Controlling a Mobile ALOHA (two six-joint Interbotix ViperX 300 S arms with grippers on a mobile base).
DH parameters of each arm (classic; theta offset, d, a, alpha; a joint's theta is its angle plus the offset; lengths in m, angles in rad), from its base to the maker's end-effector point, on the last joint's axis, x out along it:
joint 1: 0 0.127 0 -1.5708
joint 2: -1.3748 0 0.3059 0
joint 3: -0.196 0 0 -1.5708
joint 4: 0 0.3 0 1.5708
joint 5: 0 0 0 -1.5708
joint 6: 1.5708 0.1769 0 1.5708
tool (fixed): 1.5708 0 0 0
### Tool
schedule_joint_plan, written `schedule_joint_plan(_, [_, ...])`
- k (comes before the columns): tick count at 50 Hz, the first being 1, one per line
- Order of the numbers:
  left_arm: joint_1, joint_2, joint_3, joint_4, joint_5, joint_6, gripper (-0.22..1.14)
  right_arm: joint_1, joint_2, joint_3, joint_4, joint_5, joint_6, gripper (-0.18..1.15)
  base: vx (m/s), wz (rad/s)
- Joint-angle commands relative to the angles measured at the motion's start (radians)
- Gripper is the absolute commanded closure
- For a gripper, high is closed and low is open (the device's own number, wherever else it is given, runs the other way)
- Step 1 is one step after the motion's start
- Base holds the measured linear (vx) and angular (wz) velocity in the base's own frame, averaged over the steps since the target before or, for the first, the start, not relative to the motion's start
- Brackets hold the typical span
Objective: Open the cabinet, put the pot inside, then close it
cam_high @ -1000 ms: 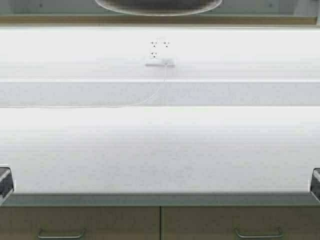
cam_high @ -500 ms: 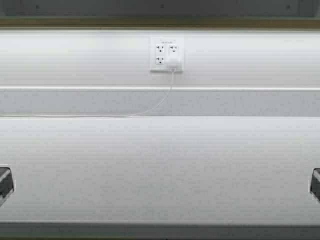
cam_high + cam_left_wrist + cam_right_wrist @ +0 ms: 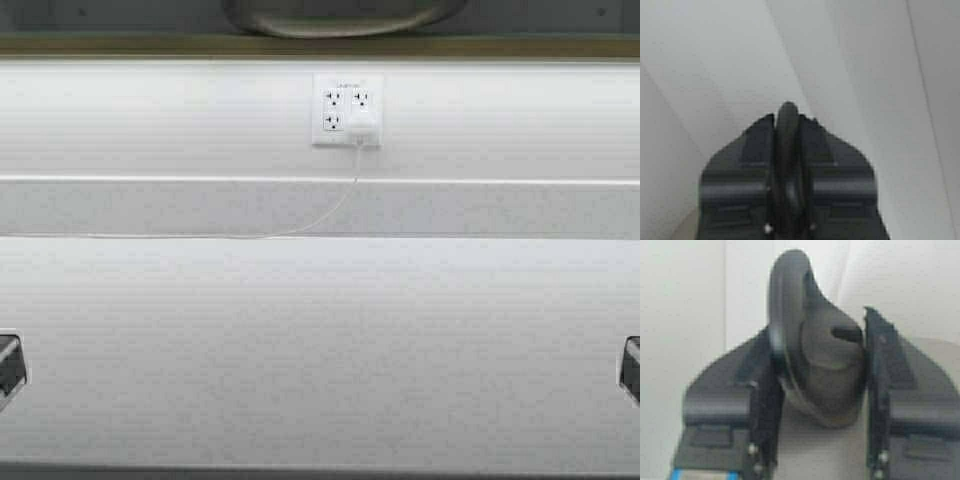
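The pot point(image 3: 340, 18) shows only as a grey curved underside at the top edge of the high view, held up at the open cabinet. In the left wrist view my left gripper point(image 3: 786, 117) is shut on one black loop handle point(image 3: 786, 150) of the pot. In the right wrist view my right gripper point(image 3: 817, 325) is shut on the other black handle point(image 3: 782, 300) and its bracket. Of the cabinet I see only a brown lower edge point(image 3: 120, 45) and the grey inside above it along the top of the high view; its doors are out of view.
A white counter point(image 3: 320, 350) runs across the high view, with a white backsplash behind it. A wall outlet point(image 3: 347, 110) holds a white plug, and its cord trails left. Dark arm parts sit at the left point(image 3: 8, 365) and right point(image 3: 630, 365) edges.
The robot has moved toward the counter: the drawers dropped out of view and the outlet looks larger and lower. The pot's underside left the top edge, then came back.
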Motion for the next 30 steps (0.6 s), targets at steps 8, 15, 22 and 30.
schedule_joint_plan(8, [-0.055,0.006,-0.067,0.006,0.006,-0.014,0.89,0.031,0.029,-0.066,-0.023,0.003,0.057,0.89,0.03,0.03])
schedule_joint_plan(15, [-0.055,0.014,-0.084,0.006,0.015,-0.021,0.89,0.028,0.057,-0.083,-0.031,0.008,0.078,0.89,0.03,0.01])
schedule_joint_plan(22, [-0.055,0.014,-0.091,0.006,0.034,-0.057,0.89,0.021,0.06,-0.083,-0.035,0.009,0.08,0.89,0.01,0.01])
schedule_joint_plan(30, [-0.055,0.011,-0.086,0.006,0.035,-0.107,0.89,0.009,0.058,-0.081,-0.035,0.008,0.083,0.85,0.0,0.0])
